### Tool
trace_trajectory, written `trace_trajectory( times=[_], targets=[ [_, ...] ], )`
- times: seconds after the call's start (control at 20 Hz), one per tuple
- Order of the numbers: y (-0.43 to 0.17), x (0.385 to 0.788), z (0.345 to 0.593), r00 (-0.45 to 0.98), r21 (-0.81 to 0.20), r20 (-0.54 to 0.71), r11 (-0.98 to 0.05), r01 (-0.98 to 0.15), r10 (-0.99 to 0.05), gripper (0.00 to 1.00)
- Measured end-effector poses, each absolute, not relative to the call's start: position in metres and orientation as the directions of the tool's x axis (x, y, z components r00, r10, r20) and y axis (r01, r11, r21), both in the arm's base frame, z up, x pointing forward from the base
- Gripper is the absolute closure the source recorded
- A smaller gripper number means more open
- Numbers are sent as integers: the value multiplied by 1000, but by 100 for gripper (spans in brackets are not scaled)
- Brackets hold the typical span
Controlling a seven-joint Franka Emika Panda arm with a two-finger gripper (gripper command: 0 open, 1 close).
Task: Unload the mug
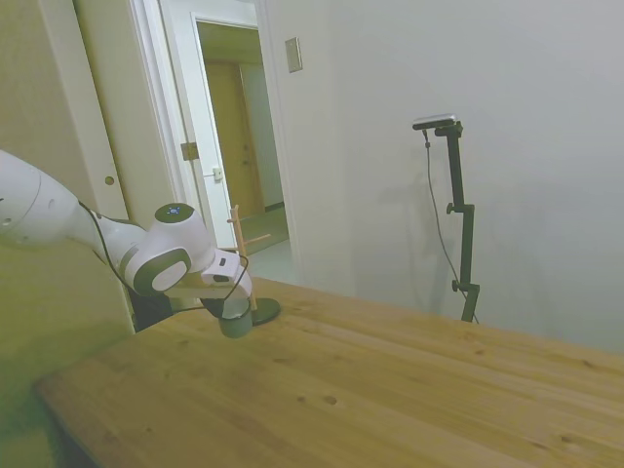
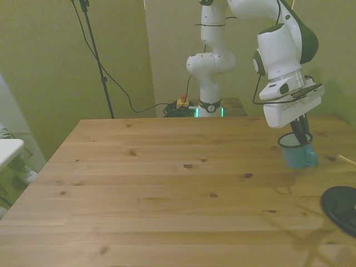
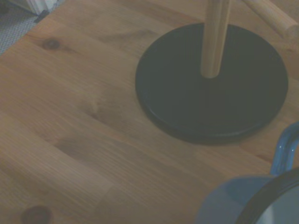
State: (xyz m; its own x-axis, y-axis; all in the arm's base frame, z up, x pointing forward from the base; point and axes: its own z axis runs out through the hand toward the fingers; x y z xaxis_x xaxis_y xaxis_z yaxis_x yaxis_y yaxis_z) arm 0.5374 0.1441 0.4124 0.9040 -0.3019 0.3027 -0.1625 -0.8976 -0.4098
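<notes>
The teal-grey mug (image 2: 297, 152) stands upright at the table's right side in the front view, a short way to the left of the peg stand's dark base (image 2: 341, 207). My gripper (image 2: 301, 133) reaches down from above and is shut on the mug's rim, with a dark finger inside the cup. In the side view the mug (image 1: 234, 323) sits under the gripper (image 1: 230, 305), just in front of the stand's wooden post (image 1: 243, 261). I cannot tell whether the mug touches the table. The wrist view shows the mug's rim and handle (image 3: 281, 154) beside the base (image 3: 187, 88).
The stand's side peg (image 2: 346, 161) pokes in at the front view's right edge. The table's far left edge (image 1: 88, 375) lies close to the arm in the side view. Bare wooden table (image 2: 167, 183) stretches to the front view's left.
</notes>
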Motion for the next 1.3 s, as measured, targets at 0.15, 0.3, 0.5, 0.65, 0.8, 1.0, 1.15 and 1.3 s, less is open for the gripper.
trace_trajectory(
  times=[0.15, 0.3, 0.5, 0.65, 0.8, 1.0, 1.15, 1.3],
  targets=[
    [138, 537, 414, 903, -395, 305, -903, -168, -302, 100],
    [130, 535, 412, 902, -378, 305, -908, -179, -304, 100],
    [123, 534, 413, 904, -356, 303, -916, -185, -301, 100],
    [114, 534, 416, 902, -335, 309, -923, -192, -300, 100],
    [106, 533, 415, 902, -314, 310, -928, -202, -302, 100],
    [92, 533, 410, 899, -289, 308, -931, -223, -311, 100],
    [83, 533, 407, 896, -271, 310, -933, -238, -319, 100],
    [70, 535, 405, 892, -253, 309, -933, -256, -329, 100]
  ],
)
